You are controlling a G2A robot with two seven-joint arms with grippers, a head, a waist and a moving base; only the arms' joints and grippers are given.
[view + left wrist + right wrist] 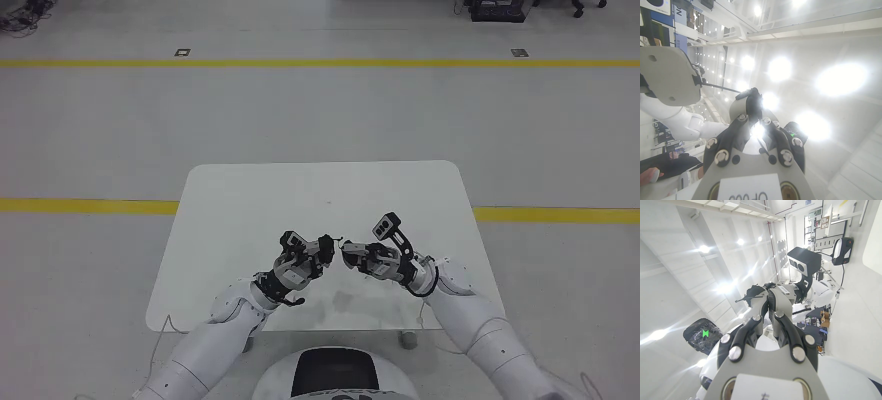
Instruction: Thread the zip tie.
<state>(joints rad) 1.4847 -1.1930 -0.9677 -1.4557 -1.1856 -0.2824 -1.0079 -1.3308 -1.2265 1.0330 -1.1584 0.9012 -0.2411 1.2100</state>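
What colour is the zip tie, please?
The zip tie is black, clearest in left wrist view.

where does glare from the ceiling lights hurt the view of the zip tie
Left wrist view: ceiling lights bloom behind the left gripper, washing out its outline; the zip tie shows dark toward the right gripper. Right wrist view: flares sit off to one side, the zip tie reads plainly. Top view: even light, no glare.

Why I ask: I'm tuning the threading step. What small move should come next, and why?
Probably ease the right gripper a little toward the left gripper, feeding the zip tie onward. Both grippers are shut on it above the table, tips close, and a straight stretch of strap spans the gap.
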